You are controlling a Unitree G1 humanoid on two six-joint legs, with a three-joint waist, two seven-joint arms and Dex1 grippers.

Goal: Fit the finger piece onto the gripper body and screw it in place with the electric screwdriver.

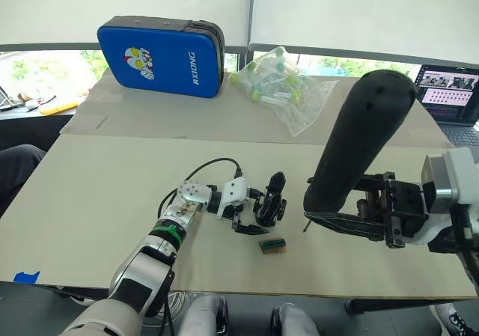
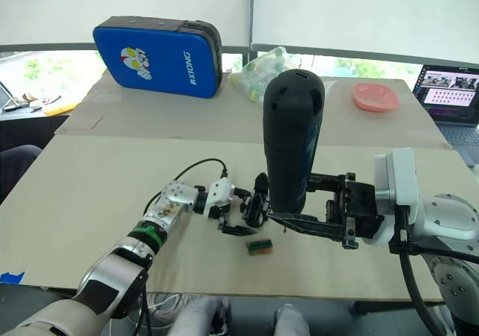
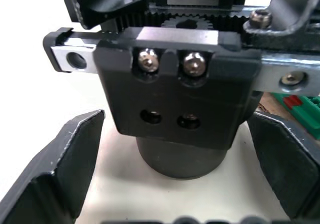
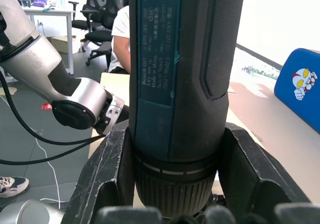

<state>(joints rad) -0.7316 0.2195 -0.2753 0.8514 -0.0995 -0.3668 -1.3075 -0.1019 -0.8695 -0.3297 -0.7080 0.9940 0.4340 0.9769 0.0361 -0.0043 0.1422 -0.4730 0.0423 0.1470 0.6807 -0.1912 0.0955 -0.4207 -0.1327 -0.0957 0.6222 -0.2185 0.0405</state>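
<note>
Left gripper (image 1: 251,215): It sits near the middle of the table (image 1: 90,201). Its two black fingers (image 3: 60,164) are spread wide, one on each side of the gripper body, and they do not touch it. It holds nothing right now. I think it waits there so it can keep the body from sliding.

Gripper body (image 1: 271,200): It stands on its round base on the table, just at 3 o'clock from the left gripper. In the left wrist view its front block (image 3: 175,84) has two shiny screws in the top holes. The two holes under them look dark; I cannot tell if screws are in them.

Right gripper (image 2: 299,224): Its fingers are closed tight on the electric screwdriver (image 2: 292,138), one on each side of the thick bottom part. It holds the tool standing up so the thin bit (image 1: 306,224) points down.

Where the tool is: The bit tip hangs just at 3 o'clock from the gripper body, well above the table.

Finger piece: I cannot pick it out for sure. The upright black part on the body may be it.

Small green-and-brown block (image 1: 272,245): It lies at 6 o'clock from the gripper body, out of the way.

What comes next, I guess: The bit must line up with a screw hole.
</note>
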